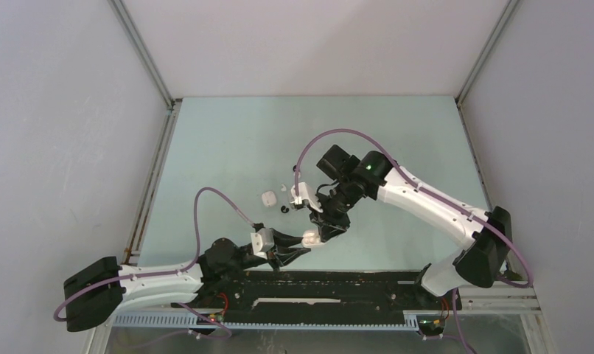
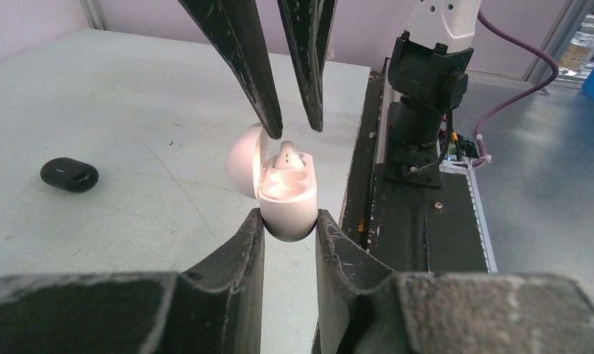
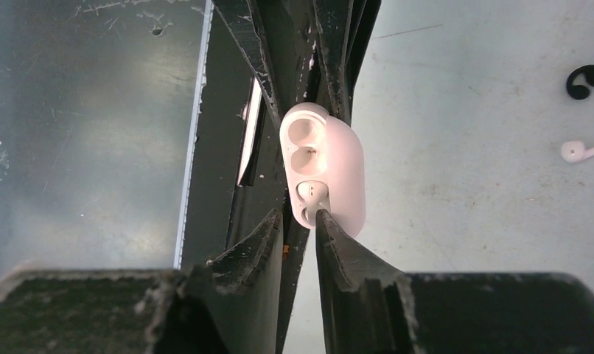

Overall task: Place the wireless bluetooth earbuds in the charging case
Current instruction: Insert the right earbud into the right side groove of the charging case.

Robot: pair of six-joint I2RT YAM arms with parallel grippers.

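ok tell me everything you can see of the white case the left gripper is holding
The case is a glossy white plastic pebble. It is open, with its rounded lid hinged back to one side. The left gripper clamps its lower body and holds it upright, seemingly off the table, near the arm bases. One white earbud sits in it, and the nearer socket looks empty. The right gripper hangs just above the earbud, jaws slightly apart.

Left arm (image 1: 154,279) low, stretched rightward along near worktop edge; left pincer (image 2: 288,221) clamped on charging case (image 2: 288,203). Right arm (image 1: 427,206) arched in from right, wrist pitched down; right pincer (image 3: 299,215) tips narrowly parted, poised over left pincer.
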